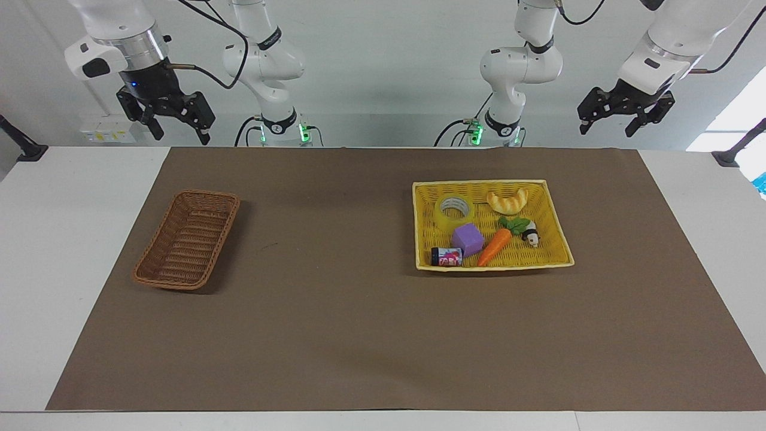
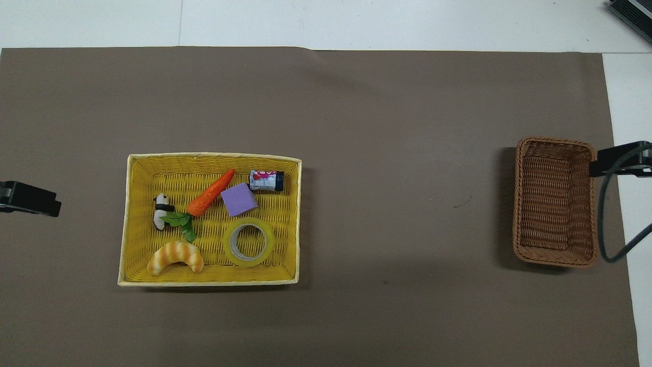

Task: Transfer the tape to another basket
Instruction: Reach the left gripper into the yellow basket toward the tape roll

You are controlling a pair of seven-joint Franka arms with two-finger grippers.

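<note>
Hanging with fingers spread and empty, your left gripper (image 1: pixel 616 118) is up off the table, out past the yellow basket (image 1: pixel 553 206) at the left arm's end; the right gripper (image 1: pixel 170 120), likewise spread, waits above the table's edge. The tape (image 1: pixel 455 208) lies flat in the yellow basket, core up, beside the purple cube (image 1: pixel 468 238). The brown basket (image 1: pixel 188 239) sits well apart from the yellow basket.

High facing camera, steep overhead camera, both showing brown mat (image 1: pixel 359 335)
</note>
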